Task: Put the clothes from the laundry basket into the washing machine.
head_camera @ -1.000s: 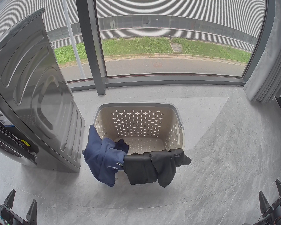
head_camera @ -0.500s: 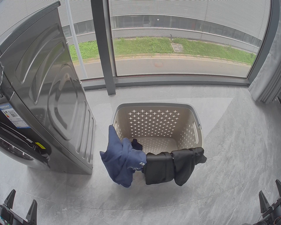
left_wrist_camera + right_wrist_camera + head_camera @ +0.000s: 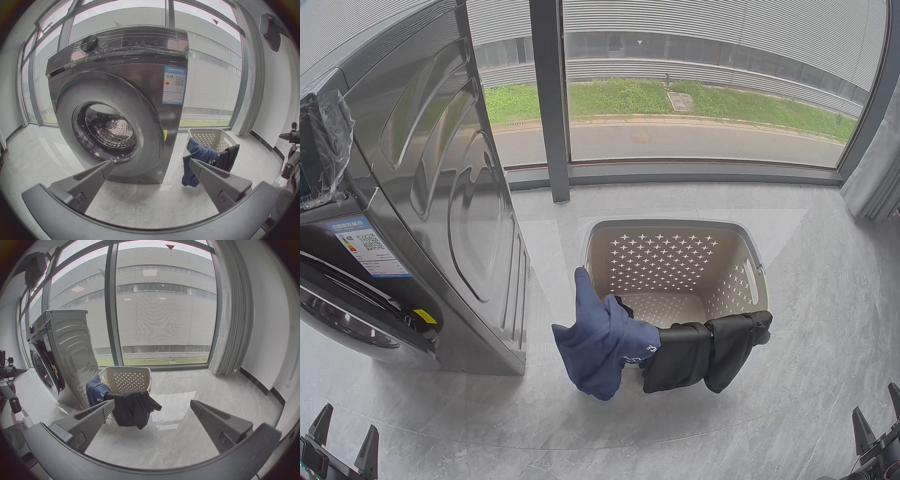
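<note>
The clothes are two pieces. A blue garment [image 3: 600, 350] and a black garment [image 3: 700, 356] hang side by side over the near rim of the laundry basket [image 3: 675, 224], touching each other, with most of their cloth draped down the outside. The blue one takes the corner nearest the washing machine [image 3: 456, 206] and the black one covers the rest of that rim. A small dark fold lies inside, behind the blue piece. The basket stands on the grey floor [image 3: 800, 300] before the window [image 3: 700, 81], just beside the machine's flank.

The machine's round front faces away from the basket, toward the robot's left. The left wrist view shows the drum [image 3: 107, 131] behind that front, though I cannot tell whether the door is shut over it.

The left tool [image 3: 150, 162] is released and empty, held low near the machine's front. The right tool [image 3: 152, 402] is also released and empty, low on the other side, well apart from the basket.

The task looks to be at its very start, in the approach before the first pick, with nothing taken yet.

The next move likely calls for bringing one tool to the near rim and pinching a thick fold of one garment. It should then lift high enough for the hanging tail to clear the rim, without dragging the neighbouring piece or the light basket along.
</note>
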{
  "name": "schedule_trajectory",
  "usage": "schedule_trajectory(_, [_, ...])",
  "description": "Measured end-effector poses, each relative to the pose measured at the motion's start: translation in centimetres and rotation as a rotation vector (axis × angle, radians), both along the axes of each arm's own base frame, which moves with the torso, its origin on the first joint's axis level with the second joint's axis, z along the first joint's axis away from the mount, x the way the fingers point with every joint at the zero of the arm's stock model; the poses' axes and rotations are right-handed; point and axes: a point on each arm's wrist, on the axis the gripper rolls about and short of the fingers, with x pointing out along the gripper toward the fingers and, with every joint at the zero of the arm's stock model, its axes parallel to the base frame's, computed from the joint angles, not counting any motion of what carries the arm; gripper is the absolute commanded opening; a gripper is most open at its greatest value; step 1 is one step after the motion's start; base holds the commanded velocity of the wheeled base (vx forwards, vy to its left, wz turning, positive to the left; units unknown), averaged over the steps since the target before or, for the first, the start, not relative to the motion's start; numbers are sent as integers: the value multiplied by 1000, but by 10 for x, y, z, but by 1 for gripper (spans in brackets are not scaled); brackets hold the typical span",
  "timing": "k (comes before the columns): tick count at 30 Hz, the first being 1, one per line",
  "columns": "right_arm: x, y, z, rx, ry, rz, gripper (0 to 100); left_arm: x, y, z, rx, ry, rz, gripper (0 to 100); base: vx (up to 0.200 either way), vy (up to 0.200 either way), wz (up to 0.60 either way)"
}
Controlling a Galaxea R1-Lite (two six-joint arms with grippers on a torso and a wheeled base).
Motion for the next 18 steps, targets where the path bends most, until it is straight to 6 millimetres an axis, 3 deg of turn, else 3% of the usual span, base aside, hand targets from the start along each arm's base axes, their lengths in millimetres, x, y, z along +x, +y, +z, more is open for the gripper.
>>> schedule_trajectory(13, [0,0,0,0,0,0,100,0,0,0,0,0,0,100,-185,0,0])
schedule_trajectory(18, [0,0,0,0,0,0,100,0,0,0,0,0,0,100,0,0,0])
